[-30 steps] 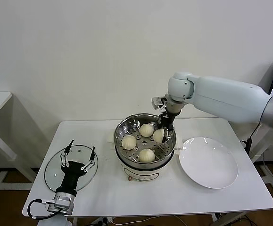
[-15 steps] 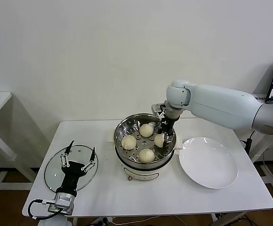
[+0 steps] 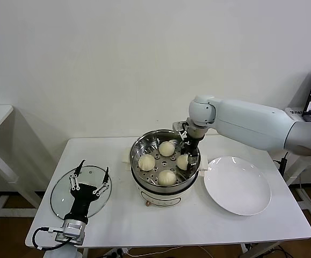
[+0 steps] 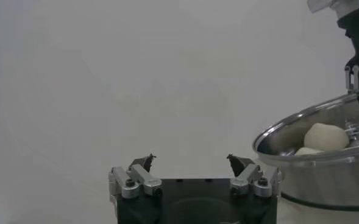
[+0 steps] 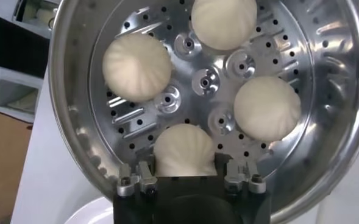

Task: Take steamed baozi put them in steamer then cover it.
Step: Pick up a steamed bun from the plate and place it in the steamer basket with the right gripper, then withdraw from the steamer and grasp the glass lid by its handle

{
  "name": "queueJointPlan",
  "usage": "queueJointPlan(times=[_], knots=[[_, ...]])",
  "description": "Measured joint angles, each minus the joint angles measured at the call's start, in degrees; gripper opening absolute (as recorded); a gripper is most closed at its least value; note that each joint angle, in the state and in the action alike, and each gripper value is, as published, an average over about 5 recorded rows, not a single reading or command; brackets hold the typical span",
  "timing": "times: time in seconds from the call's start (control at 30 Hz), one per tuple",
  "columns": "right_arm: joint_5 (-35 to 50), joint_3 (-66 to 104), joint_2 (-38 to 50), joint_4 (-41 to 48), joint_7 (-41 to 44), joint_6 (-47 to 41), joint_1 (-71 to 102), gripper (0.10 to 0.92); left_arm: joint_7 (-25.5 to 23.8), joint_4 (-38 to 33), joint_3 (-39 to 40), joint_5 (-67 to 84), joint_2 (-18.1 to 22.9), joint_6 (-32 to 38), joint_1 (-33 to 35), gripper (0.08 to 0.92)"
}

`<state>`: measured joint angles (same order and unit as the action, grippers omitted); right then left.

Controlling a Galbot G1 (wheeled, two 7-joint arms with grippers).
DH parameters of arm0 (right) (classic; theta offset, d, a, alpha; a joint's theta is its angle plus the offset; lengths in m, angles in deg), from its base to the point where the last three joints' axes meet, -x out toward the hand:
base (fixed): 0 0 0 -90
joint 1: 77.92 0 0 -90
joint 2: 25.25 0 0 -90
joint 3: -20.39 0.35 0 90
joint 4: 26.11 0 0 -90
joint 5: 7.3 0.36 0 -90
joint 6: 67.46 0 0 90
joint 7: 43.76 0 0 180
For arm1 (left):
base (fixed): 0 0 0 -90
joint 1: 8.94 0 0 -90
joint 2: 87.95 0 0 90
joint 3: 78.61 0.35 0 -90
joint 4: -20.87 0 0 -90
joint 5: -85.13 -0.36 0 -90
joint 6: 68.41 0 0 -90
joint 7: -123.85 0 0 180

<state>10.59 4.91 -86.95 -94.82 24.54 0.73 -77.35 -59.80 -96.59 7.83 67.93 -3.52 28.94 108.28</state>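
Now setting the fourth of the steamed baozi (image 5: 184,151) into the steamer (image 3: 139,144), right claw (image 3: 188,157) clamped on it; next, release, then fetch the glass lid (image 3: 62,192) beneath the spread, idle left claw (image 3: 90,176).

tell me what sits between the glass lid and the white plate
The steamer, holding four baozi, with the right gripper on one. Head view shows it.
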Motion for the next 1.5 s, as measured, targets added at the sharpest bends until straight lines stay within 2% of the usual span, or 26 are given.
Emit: queueJointPlan(times=[0.2,0.57,0.93,1.13,1.5], knots=[[0.39,0.79,0.33,-0.09,0.01,0.36,-0.13,0.819,-0.02,0.04,-0.28,0.0,-0.03,0.13,0.27,0.823],[5.92,1.8,4.18,-2.07,2.77,1.29,-6.4,0.823,-0.02,-0.01,0.08,-0.27,0.15,0.14,0.41,0.823],[9.68,12.65,14.48,-6.5,1.3,2.22,-3.8,0.823,0.36,-0.16,0.56,-1.14,0.48,-0.14,0.7,0.823],[12.26,27.31,20.65,-9.14,-6.0,5.48,6.86,0.823,0.56,-0.54,0.53,-1.35,0.6,-0.54,0.78,0.823],[17.36,61.5,26.76,-17.16,-30.97,16.67,40.39,0.823,0.68,-0.33,0.02,-1.2,0.17,-1.28,0.04,0.823]])
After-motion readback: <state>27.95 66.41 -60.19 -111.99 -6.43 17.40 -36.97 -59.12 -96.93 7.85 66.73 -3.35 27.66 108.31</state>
